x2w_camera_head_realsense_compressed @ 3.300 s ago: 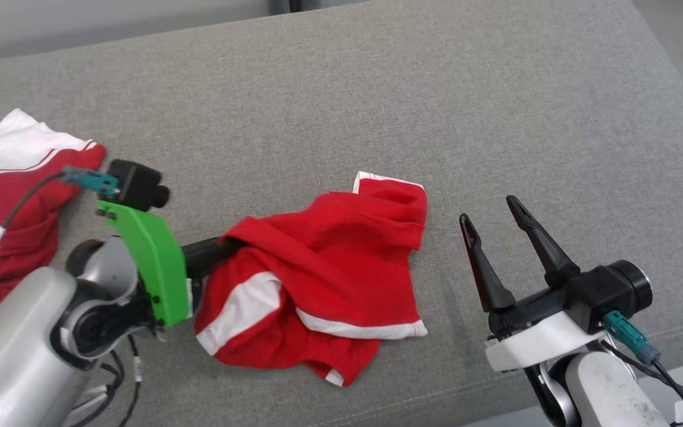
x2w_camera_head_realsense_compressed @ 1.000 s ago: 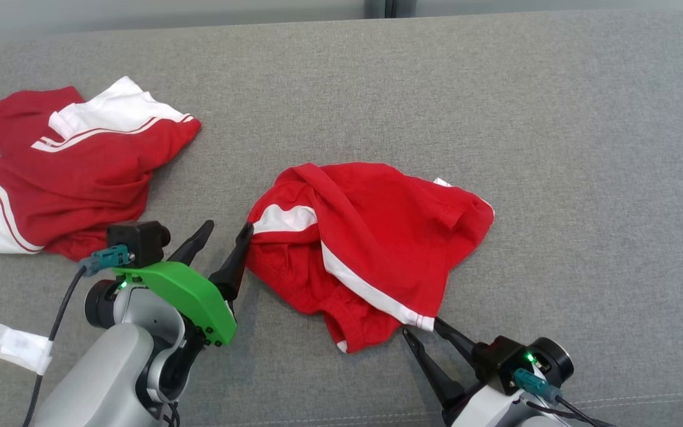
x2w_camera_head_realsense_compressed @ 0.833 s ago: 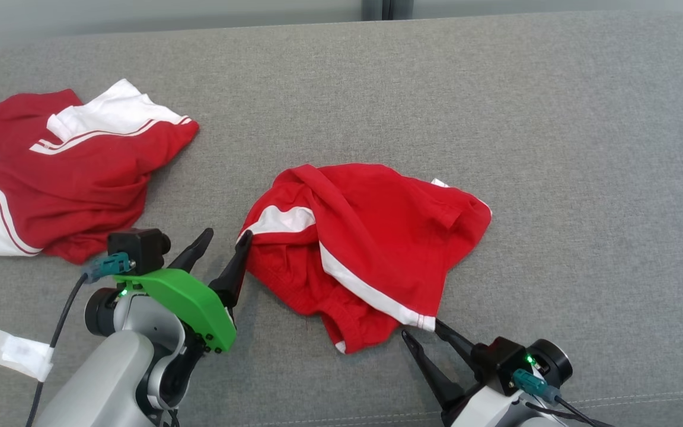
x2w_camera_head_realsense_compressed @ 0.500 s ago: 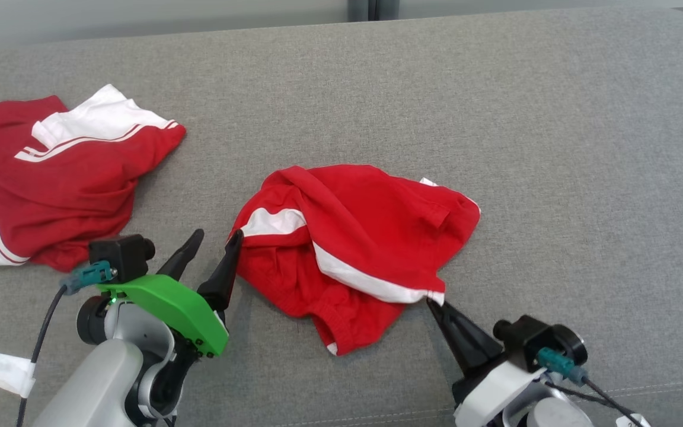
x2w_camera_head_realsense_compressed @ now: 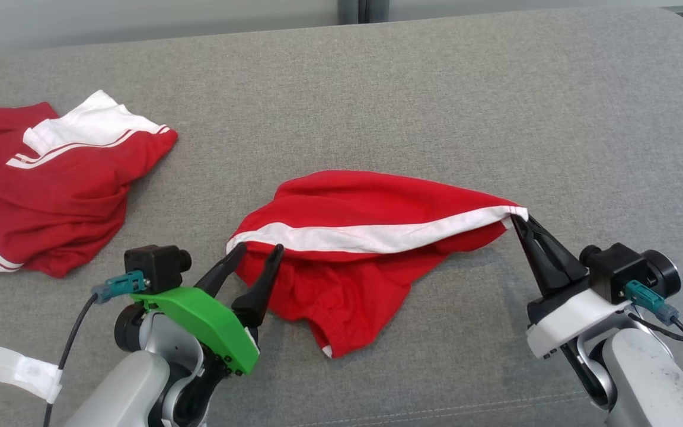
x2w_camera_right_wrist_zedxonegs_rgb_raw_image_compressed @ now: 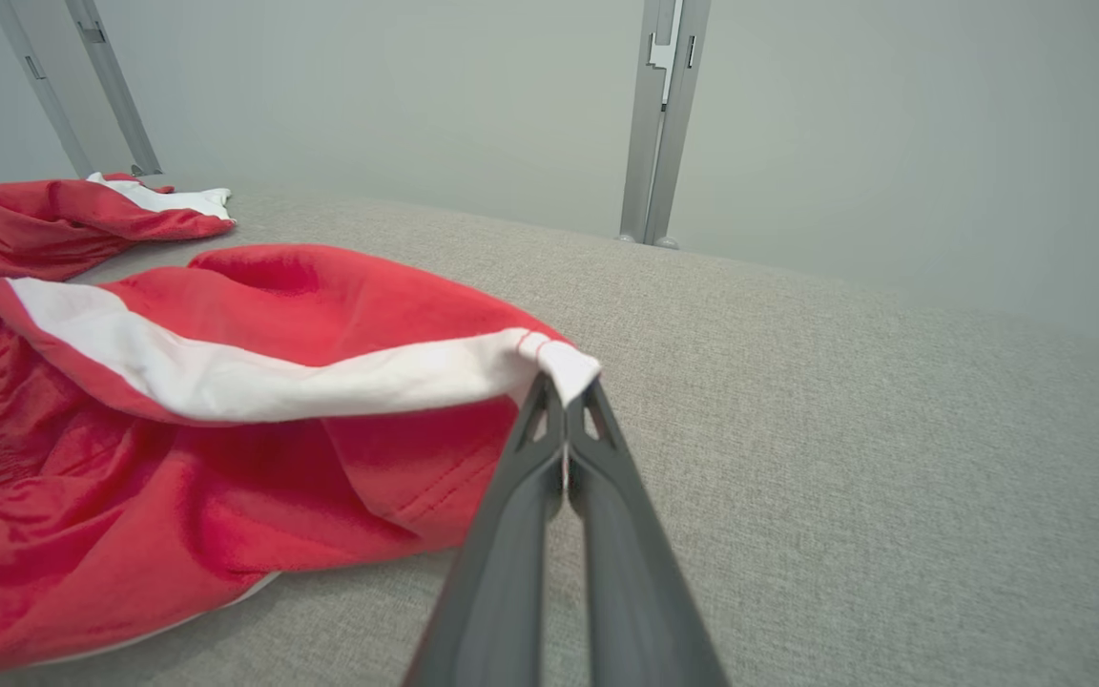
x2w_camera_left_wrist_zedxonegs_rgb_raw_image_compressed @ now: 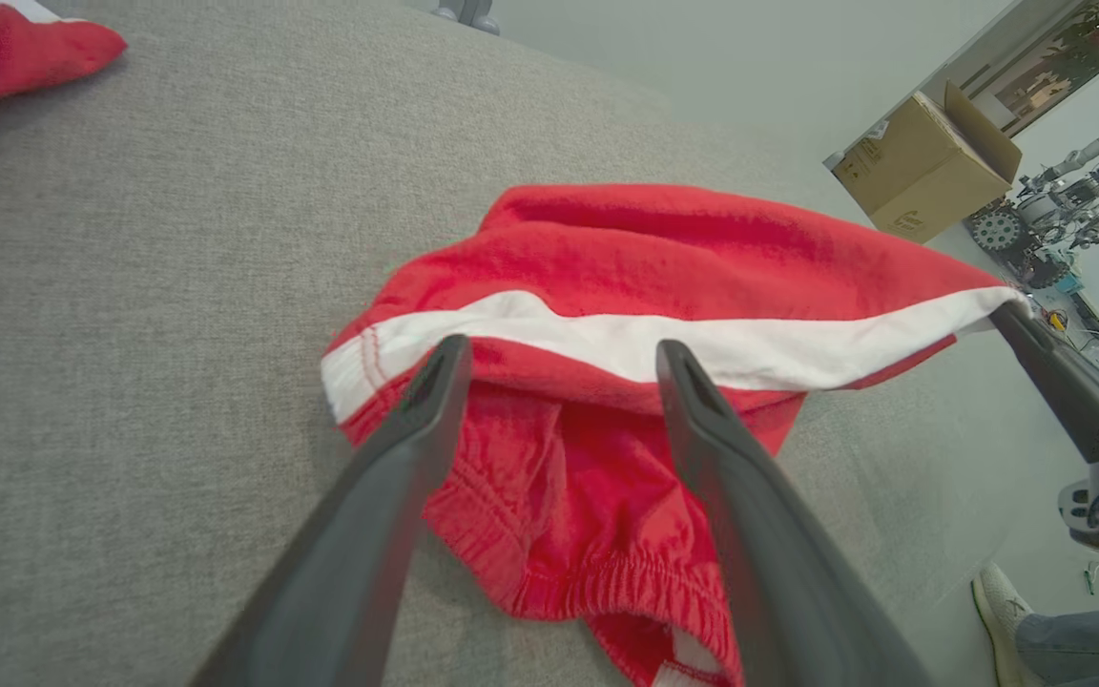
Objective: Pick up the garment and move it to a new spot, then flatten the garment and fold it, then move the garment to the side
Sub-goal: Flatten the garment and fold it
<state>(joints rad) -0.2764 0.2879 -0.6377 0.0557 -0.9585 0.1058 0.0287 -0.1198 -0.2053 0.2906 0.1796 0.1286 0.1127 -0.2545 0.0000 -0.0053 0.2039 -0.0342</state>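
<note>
Second garment (x2w_camera_head_realsense_compressed: pixel 63 196) well left of garment (x2w_camera_head_realsense_compressed: pixel 377 196)

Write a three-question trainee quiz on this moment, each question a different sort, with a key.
1. True or false: the right gripper is shut on a white-trimmed corner of the red garment.
2. The left gripper is: A) open, B) shut on the red garment, C) shut on nothing.
3. Fill in: the other garment lies to the robot's ____ of the red garment.
Key: 1 true; 2 A; 3 left.
</note>
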